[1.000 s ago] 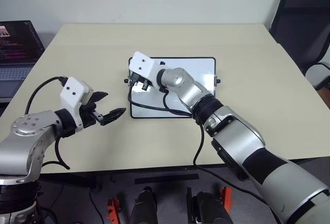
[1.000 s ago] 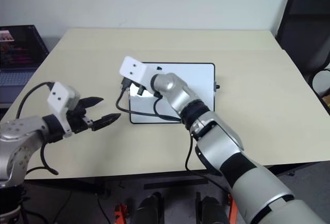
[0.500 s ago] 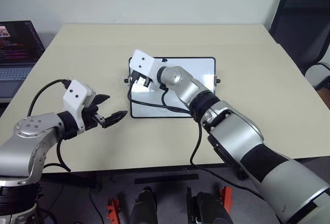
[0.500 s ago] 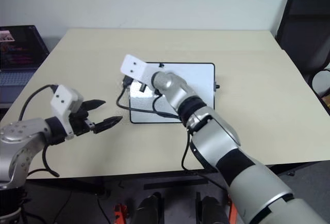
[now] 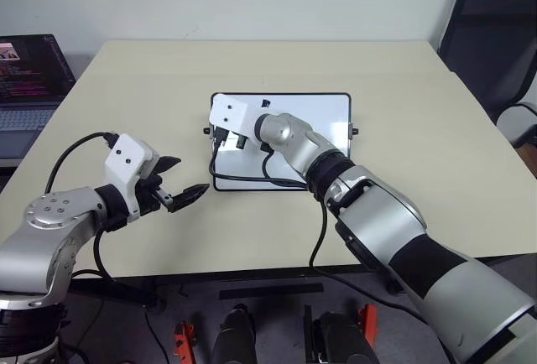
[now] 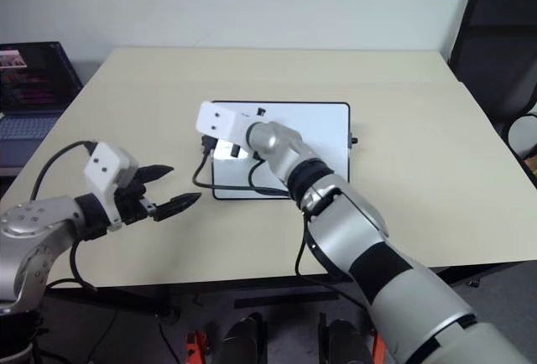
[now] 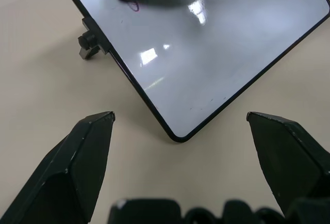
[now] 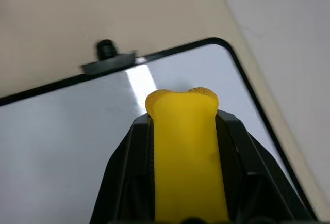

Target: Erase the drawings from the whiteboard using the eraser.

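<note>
Your left end effector (image 5: 186,191) hangs with its fingers spread wide and empty over the desk (image 5: 419,87), just off the near left corner of the whiteboard (image 5: 323,112). Your right end effector (image 8: 181,131), far nearer the work, is clamped on the eraser (image 8: 185,146), whose long axis runs along its fingers. It reaches across over the board's left part, where the drawings (image 7: 133,6) peek out beside the eraser.
</note>
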Available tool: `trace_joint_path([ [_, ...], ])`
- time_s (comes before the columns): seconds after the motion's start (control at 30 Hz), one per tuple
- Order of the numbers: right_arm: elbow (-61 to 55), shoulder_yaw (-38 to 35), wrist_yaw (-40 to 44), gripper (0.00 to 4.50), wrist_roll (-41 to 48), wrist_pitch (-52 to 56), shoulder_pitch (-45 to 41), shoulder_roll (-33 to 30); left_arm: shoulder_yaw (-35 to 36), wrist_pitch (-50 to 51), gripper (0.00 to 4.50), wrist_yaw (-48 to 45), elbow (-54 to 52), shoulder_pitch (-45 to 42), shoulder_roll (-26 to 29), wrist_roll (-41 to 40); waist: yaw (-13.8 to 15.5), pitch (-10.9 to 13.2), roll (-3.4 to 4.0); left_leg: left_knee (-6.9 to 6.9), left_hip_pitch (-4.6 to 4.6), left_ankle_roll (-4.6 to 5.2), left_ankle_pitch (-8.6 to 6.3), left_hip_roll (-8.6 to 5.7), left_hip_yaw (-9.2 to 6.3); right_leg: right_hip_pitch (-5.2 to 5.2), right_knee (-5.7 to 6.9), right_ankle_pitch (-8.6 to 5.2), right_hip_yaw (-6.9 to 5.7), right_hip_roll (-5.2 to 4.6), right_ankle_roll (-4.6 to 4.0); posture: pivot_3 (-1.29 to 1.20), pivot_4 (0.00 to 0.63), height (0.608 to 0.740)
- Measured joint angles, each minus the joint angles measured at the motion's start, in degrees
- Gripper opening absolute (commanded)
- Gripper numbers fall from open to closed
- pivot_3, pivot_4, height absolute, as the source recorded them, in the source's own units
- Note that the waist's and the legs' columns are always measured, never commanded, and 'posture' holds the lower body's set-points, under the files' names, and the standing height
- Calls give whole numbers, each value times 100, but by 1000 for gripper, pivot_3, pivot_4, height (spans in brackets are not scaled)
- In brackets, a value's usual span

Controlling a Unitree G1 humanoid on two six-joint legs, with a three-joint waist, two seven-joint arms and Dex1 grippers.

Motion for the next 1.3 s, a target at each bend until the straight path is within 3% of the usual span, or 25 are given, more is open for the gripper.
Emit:
trace_joint_path([
  [0.27, -80, 305, 799, 1212, -323, -102, 155, 17, 0, 0, 4500, 15, -1, 4, -1, -11, -1, -3, -4, -1, 44, 0, 1, 0, 1, 18, 40, -18, 2, 0, -7, 0, 150, 740],
  [0.5, 31, 67, -256, 1206, -337, -140, 125, -56, 15, 0, 4500, 25, -31, 108, -2, -27, -2, -2, -3, 0, 51, 3, 13, 3, 2, 20, 46, -14, 3, 1, -7, 0, 150, 740],
  [0.8, -53, -15, 965, 1203, -227, 31, 206, -12, 71, 2, 4500, 119, -167, 217, -3, -34, -10, -3, -5, -8, 86, 3, 12, 6, 4, 51, 46, -23, 3, 4, -12, 0, 150, 740],
  [1.07, 21, -894, -93, 1201, 341, 333, 215, -81, 111, 2, 4500, 136, -184, 221, -3, -99, 10, -3, -6, -2, 89, 4, 14, 3, 4, 55, 44, -35, 0, -6, -33, 0, 150, 740],
  [1.3, -93, -679, 670, 1201, 217, 420, 227, -101, 110, 2, 4500, 130, -183, 202, -3, -100, -15, -7, -10, -6, 94, 6, 15, 6, 5, 58, 45, -27, -1, -1, -15, 0, 150, 740],
])
